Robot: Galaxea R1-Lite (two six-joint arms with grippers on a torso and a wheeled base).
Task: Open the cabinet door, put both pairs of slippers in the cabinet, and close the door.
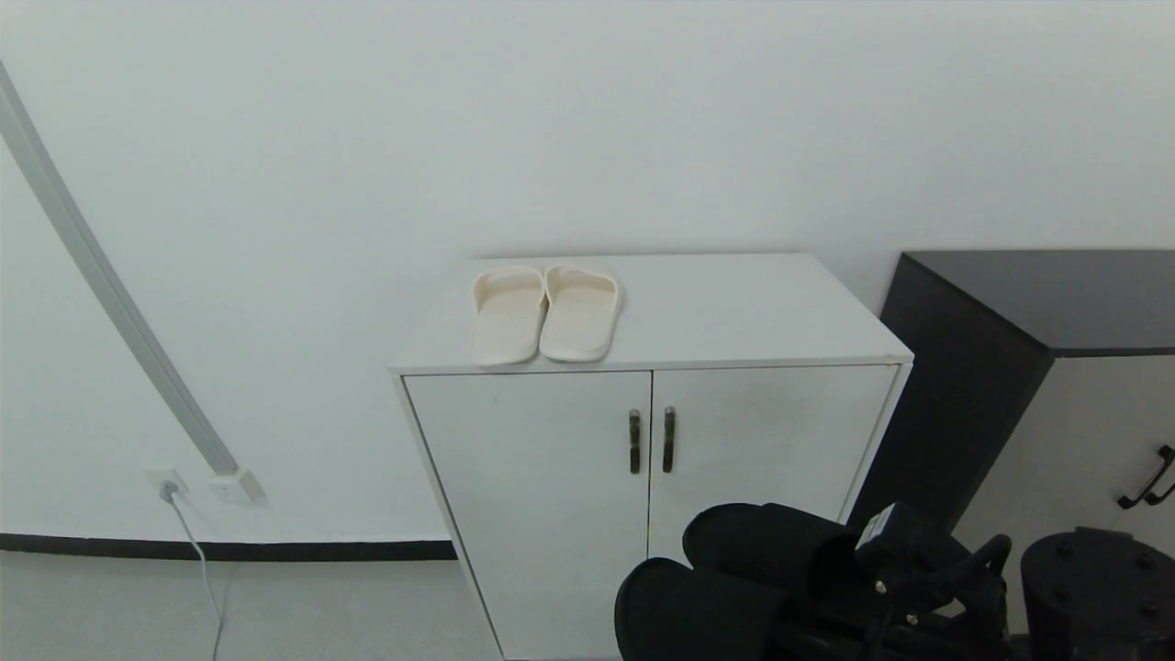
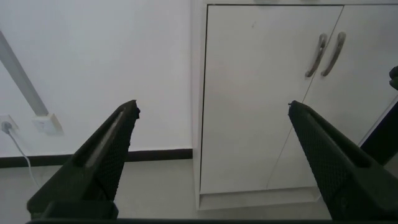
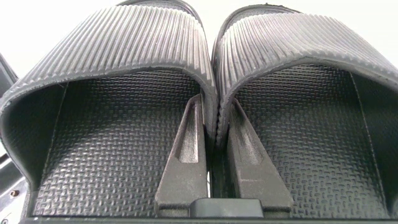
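The right tool is clamping the black slippers by their inner walls, pressed together, and is holding the pair low in front of the cabinet. The left tool is hanging spread wide and empty, facing the left door. Both doors are sitting shut. The left handle and right handle are standing upright, side by side at the centre seam. The cream slippers are lying on the cabinet top above the left door. Opening likely falls to the free left tool, which would be closing across a handle's vertical axis.
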